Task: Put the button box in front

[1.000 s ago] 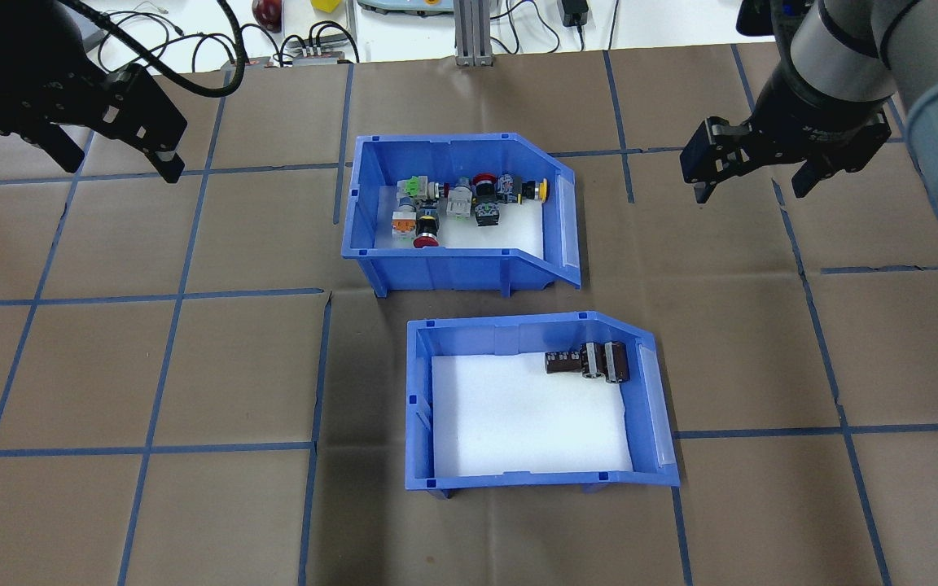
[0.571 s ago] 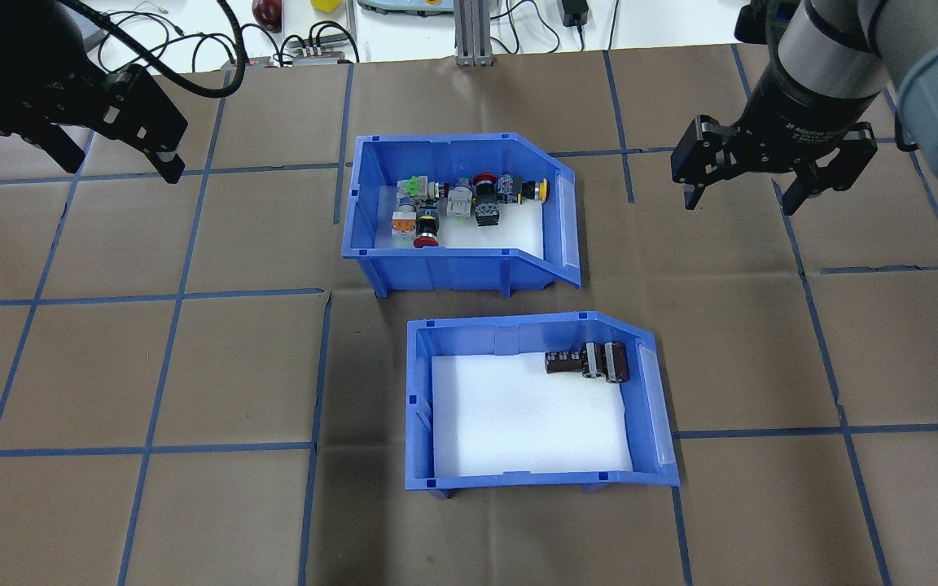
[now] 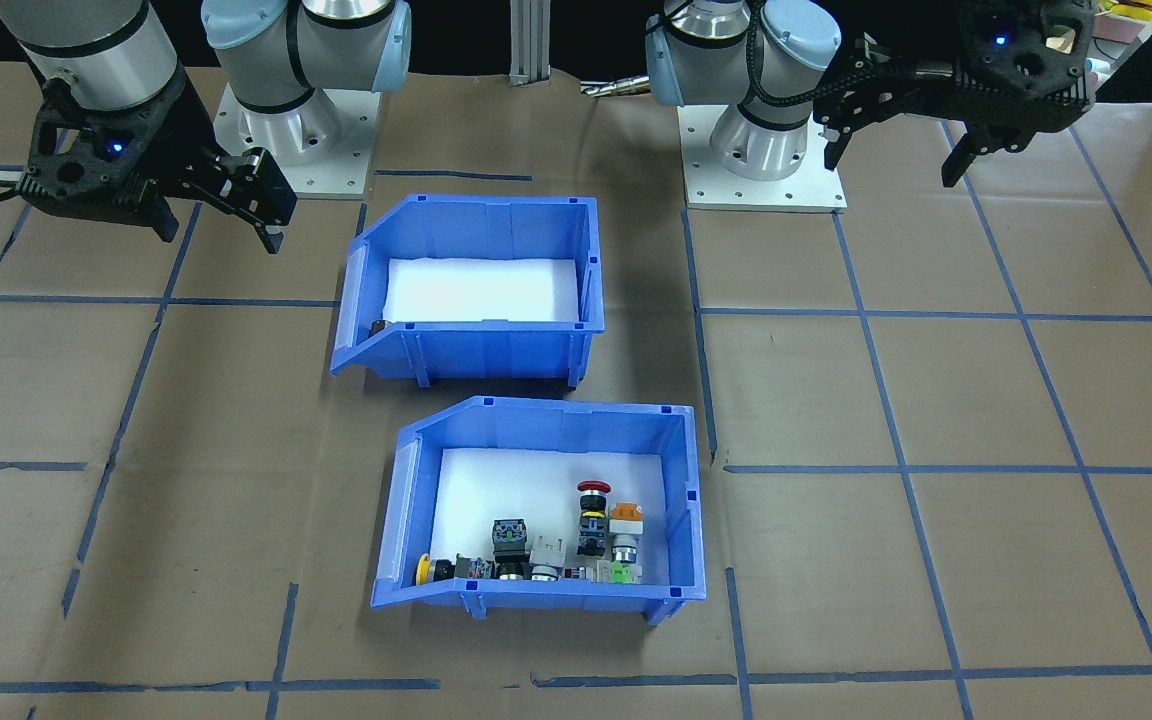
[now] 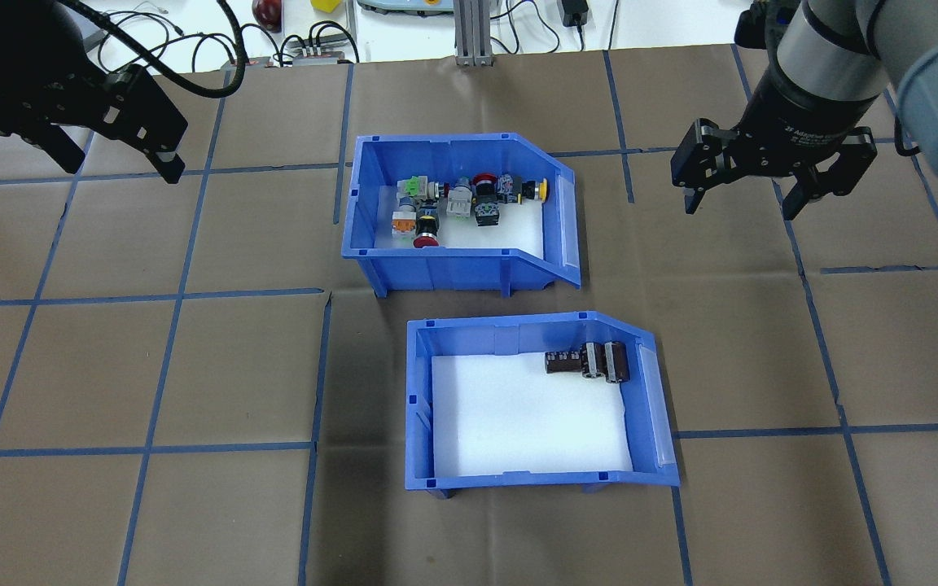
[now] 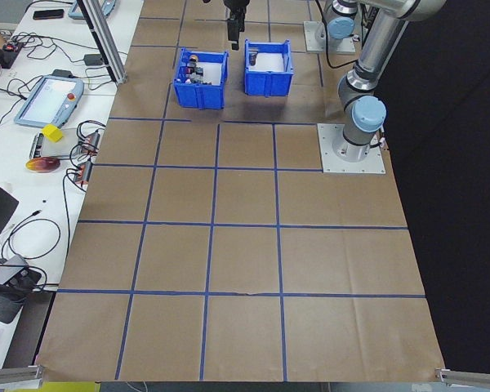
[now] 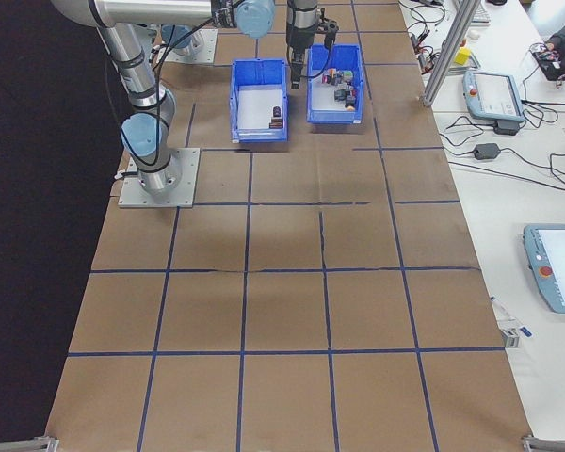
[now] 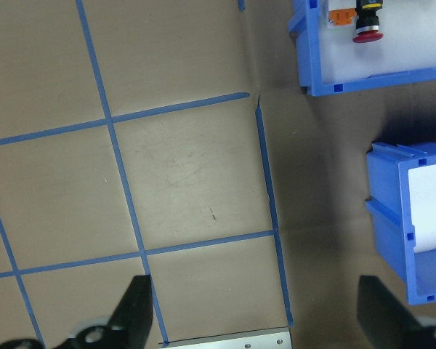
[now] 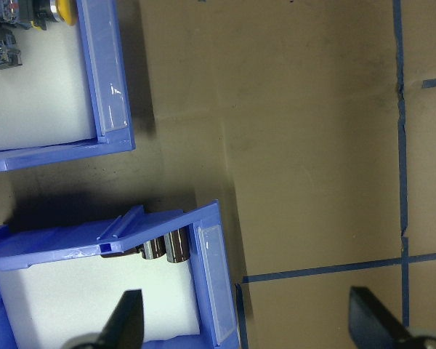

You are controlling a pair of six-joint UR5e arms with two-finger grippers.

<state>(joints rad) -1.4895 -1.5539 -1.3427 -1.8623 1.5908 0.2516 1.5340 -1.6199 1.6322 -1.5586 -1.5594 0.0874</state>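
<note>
blue plastic button box with white liner and assorted push-buttons (image 4: pixel 469 277): far half of table, behind second blue bin holding dark cylinders (image 4: pixel 534 480) | right gripper (image 4: pixel 742 199): spread, empty, nearer, box lies leftward | left gripper (image 4: pixel 115 163): spread, empty

The surface (image 5: pixel 229 245) is brown with a grid of blue tape lines. At its far end stand two blue bins, just beside each other but apart. The left one, the button box (image 5: pixel 201 77), holds small coloured parts; the right bin (image 5: pixel 268 69) shows a white liner. A dark hand (image 5: pixel 234 24) hangs above the gap between them; its state cannot be told. The near arm's base (image 5: pixel 352 151) is bolted at the right. A pendant (image 5: pixel 49 98), cables and a yellow block (image 5: pixel 54 133) lie on the white bench at left.
</note>
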